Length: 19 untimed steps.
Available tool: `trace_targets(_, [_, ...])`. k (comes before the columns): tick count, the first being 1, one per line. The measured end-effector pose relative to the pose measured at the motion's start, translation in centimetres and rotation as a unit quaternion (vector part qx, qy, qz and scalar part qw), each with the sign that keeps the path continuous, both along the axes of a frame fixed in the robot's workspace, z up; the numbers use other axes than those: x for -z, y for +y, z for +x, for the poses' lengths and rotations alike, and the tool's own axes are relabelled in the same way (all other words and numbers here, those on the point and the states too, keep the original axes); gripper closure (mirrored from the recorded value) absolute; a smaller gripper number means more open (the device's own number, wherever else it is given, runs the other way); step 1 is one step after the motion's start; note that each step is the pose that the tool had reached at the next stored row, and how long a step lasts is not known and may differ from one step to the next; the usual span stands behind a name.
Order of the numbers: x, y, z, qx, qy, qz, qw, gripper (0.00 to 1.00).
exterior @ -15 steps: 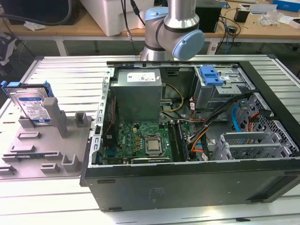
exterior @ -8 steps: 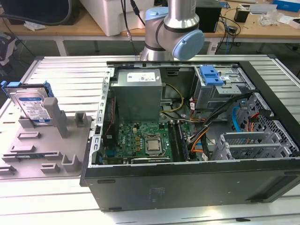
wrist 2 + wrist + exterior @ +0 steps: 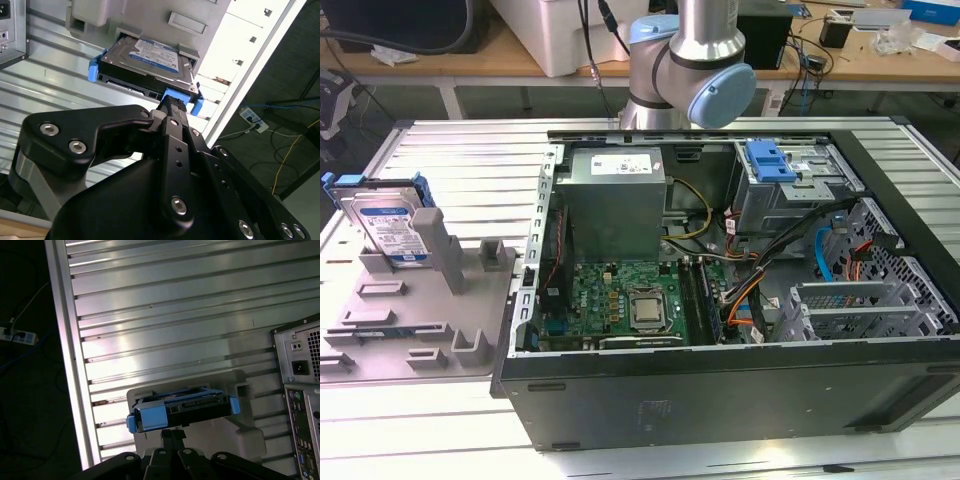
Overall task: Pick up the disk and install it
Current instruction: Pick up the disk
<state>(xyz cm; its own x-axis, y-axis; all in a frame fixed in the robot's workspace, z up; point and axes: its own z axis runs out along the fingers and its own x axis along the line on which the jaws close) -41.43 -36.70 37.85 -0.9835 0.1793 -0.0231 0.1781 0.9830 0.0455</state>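
Closed on nothing, the gripper [image 3: 173,433] is seen in the first wrist view with its tips drawn together. It is lined up with, but apart from, the disk [image 3: 184,409], which is propped in a grey holder [image 3: 245,437] on the slatted table [image 3: 175,315]. In the second wrist view the disk [image 3: 150,62] is shown label side out, and its blue carrier frame [image 3: 94,70] is exposed at both ends just beyond the gripper tip. In the exterior view the disk [image 3: 388,228] is found leaning in the holder at the exterior view's left, well apart from the open computer case [image 3: 720,400] and its drive cage [image 3: 800,195]. The pick is judged not yet made. For a clean grasp, the jaws are best opened wide before any descent, centred across the carrier frame rather than the label, and squared to the disk's tilt so that nothing is levered against the holder.
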Motion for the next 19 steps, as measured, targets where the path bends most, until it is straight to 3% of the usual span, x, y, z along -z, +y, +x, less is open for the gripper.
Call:
trace_targets(2, [0.02,0.01,0.2,0.0,0.0004,0.0002,1.0,0.89])
trace_targets(8, [0.13,0.22,0.9,0.0,0.0153,0.0074,0.9999,0.89])
trace_targets(9, [0.15,0.27,1.1,0.0,0.027,0.0109,0.9996,0.89])
trace_targets(10, [0.14,0.35,1.3,-0.001,0.038,0.0111,0.9992,0.89])
trace_targets(11, [0.15,0.37,1.3,-0.006,0.0433,0.011,0.999,0.89])
trace_targets(14, [0.17,0.38,1.4,-0.026,0.0477,0.0102,0.9985,0.89])
trace_targets(17, [0.18,0.39,1.4,-0.043,0.0479,0.0095,0.9979,0.89])
trace_targets(19, [0.18,0.41,1.4,-0.063,0.048,0.0085,0.9968,0.89])
